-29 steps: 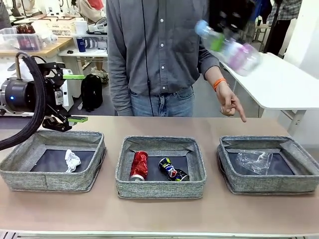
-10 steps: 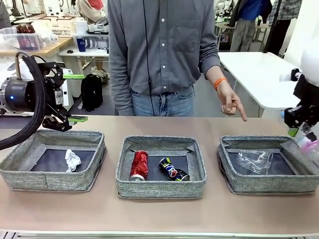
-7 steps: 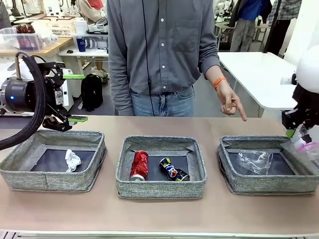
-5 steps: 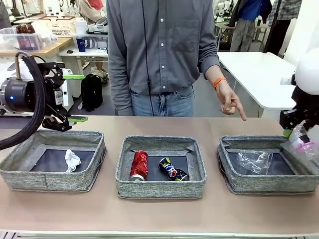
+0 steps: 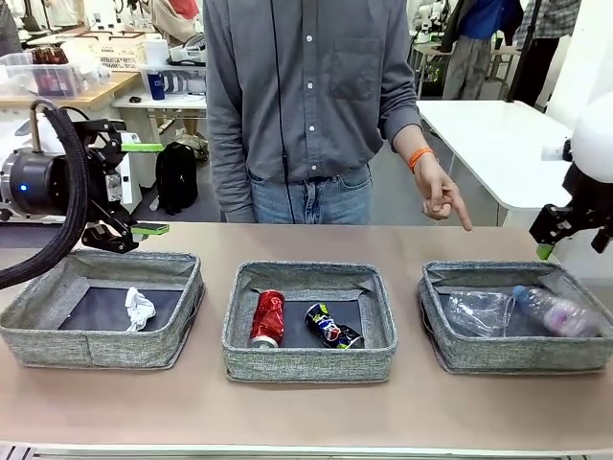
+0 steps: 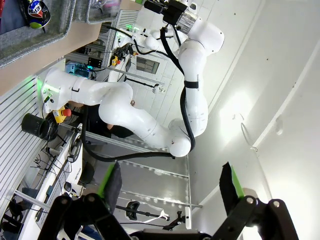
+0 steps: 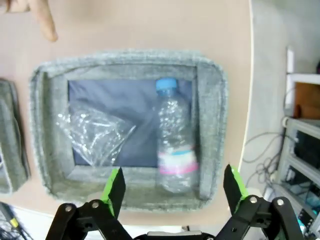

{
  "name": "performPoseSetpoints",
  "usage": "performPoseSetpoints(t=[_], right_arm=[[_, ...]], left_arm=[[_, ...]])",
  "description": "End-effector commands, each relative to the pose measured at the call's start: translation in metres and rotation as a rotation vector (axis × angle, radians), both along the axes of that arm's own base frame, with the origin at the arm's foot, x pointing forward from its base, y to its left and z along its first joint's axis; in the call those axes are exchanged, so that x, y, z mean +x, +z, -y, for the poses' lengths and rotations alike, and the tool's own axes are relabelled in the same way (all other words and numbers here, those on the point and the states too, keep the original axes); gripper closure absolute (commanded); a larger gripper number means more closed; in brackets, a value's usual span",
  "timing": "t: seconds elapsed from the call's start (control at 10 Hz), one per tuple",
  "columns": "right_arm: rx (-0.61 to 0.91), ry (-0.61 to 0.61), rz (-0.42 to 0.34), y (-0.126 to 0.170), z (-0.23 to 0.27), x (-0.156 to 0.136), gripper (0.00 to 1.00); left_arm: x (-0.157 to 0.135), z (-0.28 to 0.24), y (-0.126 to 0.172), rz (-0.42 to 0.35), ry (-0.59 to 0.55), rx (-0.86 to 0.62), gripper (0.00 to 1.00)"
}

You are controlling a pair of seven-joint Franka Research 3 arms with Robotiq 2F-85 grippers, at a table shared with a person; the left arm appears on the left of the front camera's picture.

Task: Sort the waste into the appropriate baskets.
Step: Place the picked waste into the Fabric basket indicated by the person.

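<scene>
1. Above the right-hand basket (image 5: 517, 356), the right gripper (image 5: 565, 230) hangs with its jaws spread wide and nothing between them. In the right wrist view the green pads (image 7: 116, 186) frame that basket (image 7: 207, 125) from directly overhead.

2. The water bottle (image 7: 173, 145) lies flat inside this basket, straight below the open jaws. Its long axis runs from the blue cap (image 7: 165, 85), at the side toward the person, to its base at the basket's near wall. The front view shows the bottle (image 5: 556, 310) against the basket's outer side.

3. The clear plastic film (image 5: 481, 310) lies crumpled in the same basket, just beside the bottle.

4. The middle basket (image 5: 308, 362) holds the red can (image 5: 266, 317) and the dark blue-and-yellow can (image 5: 332, 327), side by side. The left basket (image 5: 96, 343) holds the paper wad (image 5: 140, 309).

5. The left gripper (image 5: 134, 189) stands behind the left basket's far wall, clear of it, with its jaws wide apart and empty. The left wrist view confirms the spread pads (image 6: 111, 181).

6. The person's hand (image 5: 439, 195) points a finger down toward the table behind the right basket.

7. Judgement: every waste item lies in a basket, so sorting appears complete. The right arm is nearest the bottle should any correction be needed; retreat upward is the likely move.

8. Labels: the bottle carries a pink-and-white band, and the dark can has coloured print. No wording is legible on either.
</scene>
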State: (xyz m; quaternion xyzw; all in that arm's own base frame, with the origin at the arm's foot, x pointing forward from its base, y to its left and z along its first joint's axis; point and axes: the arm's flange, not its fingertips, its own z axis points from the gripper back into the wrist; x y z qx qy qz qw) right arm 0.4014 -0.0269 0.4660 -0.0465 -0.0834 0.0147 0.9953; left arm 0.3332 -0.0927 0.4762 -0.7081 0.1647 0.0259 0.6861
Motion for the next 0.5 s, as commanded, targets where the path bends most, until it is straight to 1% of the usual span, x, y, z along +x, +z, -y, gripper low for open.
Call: performPoseSetpoints(t=[0.0, 0.2, 0.3, 0.4], right_arm=[[0.015, -0.009, 0.04, 0.001, -0.005, -0.003, 0.0], [0.026, -0.008, 0.052, 0.011, -0.012, -0.006, 0.0], [0.066, 0.001, 0.069, 0.024, -0.018, -0.01, 0.0], [0.156, 0.021, 0.091, 0.044, -0.026, -0.016, 0.0]], left_arm=[[-0.001, 0.001, 0.004, -0.013, 0.008, 0.001, 0.0], [-0.001, 0.001, 0.004, -0.013, 0.008, 0.001, 0.0], [-0.001, 0.001, 0.004, -0.013, 0.008, 0.001, 0.0], [-0.001, 0.001, 0.004, -0.013, 0.008, 0.001, 0.0]])
